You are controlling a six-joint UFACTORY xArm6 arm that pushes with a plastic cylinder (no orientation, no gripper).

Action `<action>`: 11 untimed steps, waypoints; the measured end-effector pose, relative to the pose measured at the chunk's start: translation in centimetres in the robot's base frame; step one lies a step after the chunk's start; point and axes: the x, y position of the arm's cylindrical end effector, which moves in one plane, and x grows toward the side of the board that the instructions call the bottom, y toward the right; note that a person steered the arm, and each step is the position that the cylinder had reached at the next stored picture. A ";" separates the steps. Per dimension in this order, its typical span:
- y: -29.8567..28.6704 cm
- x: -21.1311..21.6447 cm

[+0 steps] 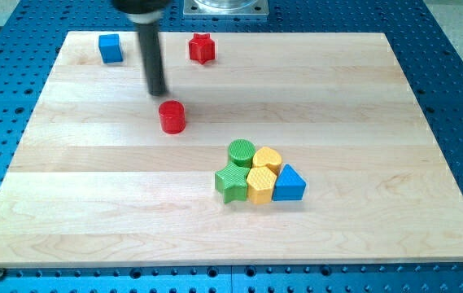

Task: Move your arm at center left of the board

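So my tip [159,92] sat near the board's [93,203] top edge, left of middle, just above the red cylinder [172,116] and clear of it; no jaws on this rig, just a bare rod holding nothing; the target was the middle of the left edge, which looked open; I figured sliding down-left worked best, passing under the blue cube [111,48] and well away from the red star [202,49].
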 end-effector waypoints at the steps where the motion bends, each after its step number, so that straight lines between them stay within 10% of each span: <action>1: -3.4 -4.5; 5: -3.2 -6.8; 11: -7.9 1.9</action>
